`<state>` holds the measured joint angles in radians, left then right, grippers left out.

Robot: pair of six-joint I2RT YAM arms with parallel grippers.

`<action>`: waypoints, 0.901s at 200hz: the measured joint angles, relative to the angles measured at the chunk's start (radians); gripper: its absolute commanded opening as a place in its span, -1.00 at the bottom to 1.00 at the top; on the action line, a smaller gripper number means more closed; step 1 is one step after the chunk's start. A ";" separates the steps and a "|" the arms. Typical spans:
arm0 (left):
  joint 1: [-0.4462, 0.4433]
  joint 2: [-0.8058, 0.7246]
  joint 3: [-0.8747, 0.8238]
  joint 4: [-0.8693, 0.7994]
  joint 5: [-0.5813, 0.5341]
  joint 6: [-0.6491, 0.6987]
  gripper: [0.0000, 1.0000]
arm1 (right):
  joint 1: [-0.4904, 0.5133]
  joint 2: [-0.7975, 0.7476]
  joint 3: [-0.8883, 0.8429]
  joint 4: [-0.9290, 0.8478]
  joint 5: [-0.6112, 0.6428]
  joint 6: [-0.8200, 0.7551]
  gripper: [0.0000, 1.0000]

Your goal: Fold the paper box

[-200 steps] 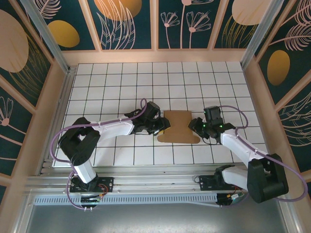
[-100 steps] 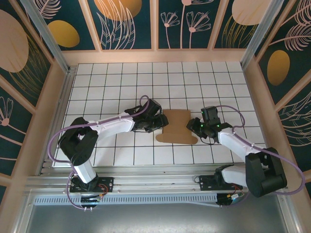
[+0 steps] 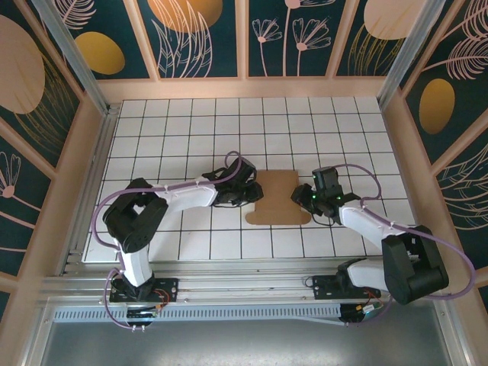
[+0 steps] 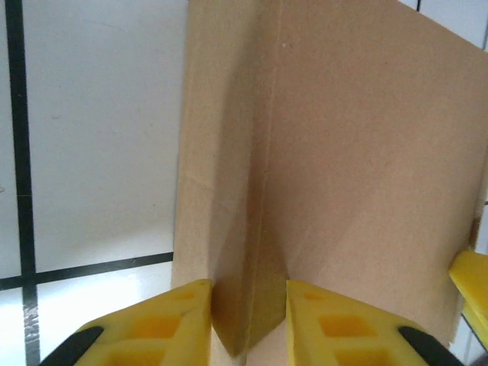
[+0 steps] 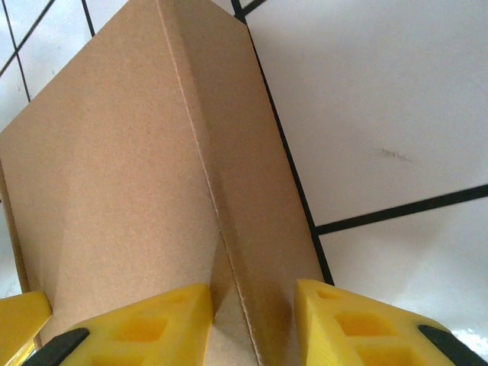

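Two grippers close in on opposite side folds of the paper box (image 3: 280, 200) on the gridded table (image 3: 191, 137).
Left gripper (image 3: 257, 196) and right gripper (image 3: 300, 197) each hold their yellow fingers (image 4: 171, 324) narrowly parted, around a raised cardboard fold that leaves room in the gap. The brown blank lies mid-table between them.

white gridded table (image 3: 191, 122), teal floral walls (image 3: 206, 38)
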<state>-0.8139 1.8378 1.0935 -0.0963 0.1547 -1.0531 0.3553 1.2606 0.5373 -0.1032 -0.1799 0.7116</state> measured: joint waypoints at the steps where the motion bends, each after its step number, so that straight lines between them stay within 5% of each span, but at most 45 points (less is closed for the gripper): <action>1: 0.000 -0.001 -0.002 0.003 0.000 -0.001 -0.51 | 0.000 0.000 -0.001 0.002 0.000 0.000 -0.31; 19: 0.002 -0.013 -0.038 0.059 0.005 -0.006 -0.46 | 0.000 -0.001 -0.014 0.030 0.000 0.000 -0.34; 59: 0.002 -0.016 -0.041 0.052 -0.018 0.019 0.13 | 0.000 0.000 -0.017 0.058 0.000 0.000 -0.46; 125: 0.042 -0.096 0.018 -0.117 -0.210 0.055 0.28 | -0.034 0.054 -0.026 0.173 -0.066 0.001 -0.57; 154: 0.150 -0.147 -0.058 0.008 -0.131 0.045 0.42 | -0.138 0.118 -0.043 0.285 -0.209 0.000 -0.57; 180: 0.159 -0.096 -0.066 0.111 -0.012 0.043 0.49 | -0.188 0.179 -0.037 0.351 -0.299 -0.026 -0.57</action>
<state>-0.6548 1.7420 1.0271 0.0147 0.1429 -1.0096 0.1673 1.4395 0.4999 0.2474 -0.4786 0.6857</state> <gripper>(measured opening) 0.727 0.217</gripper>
